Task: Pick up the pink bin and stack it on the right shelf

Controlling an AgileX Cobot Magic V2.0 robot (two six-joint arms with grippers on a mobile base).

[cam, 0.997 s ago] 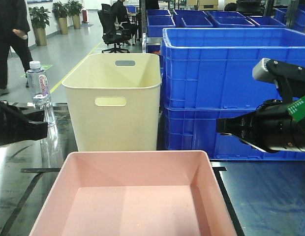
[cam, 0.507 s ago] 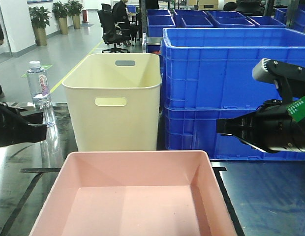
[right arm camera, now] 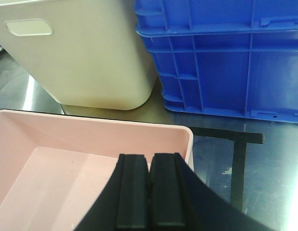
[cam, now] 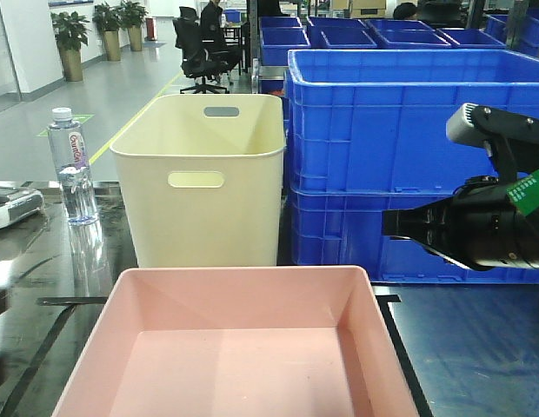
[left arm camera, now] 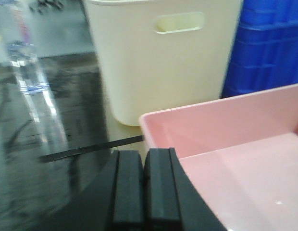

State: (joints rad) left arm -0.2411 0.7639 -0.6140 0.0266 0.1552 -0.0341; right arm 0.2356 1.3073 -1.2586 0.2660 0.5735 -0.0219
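The pink bin (cam: 243,347) sits low in the front view on the dark glossy table, inside black tape lines (cam: 395,334). In the left wrist view my left gripper (left arm camera: 144,185) is shut with nothing between its fingers, out to the left of the bin. Its blurred tip just shows at the front view's left edge. My right gripper (right arm camera: 150,190) is also shut and empty, over the pink bin (right arm camera: 72,159) near its far right corner. The right arm (cam: 487,230) hangs at the right, above the table.
A tall cream bin (cam: 204,178) with handle slots stands right behind the pink bin. Stacked blue crates (cam: 409,156) stand to its right. A water bottle (cam: 71,165) and a small white device (cam: 13,204) are at the back left.
The dark left arm at the front view's left edge has moved down and back, almost out of sight, uncovering the white device. A person at the far left has walked off. The right arm has not moved.
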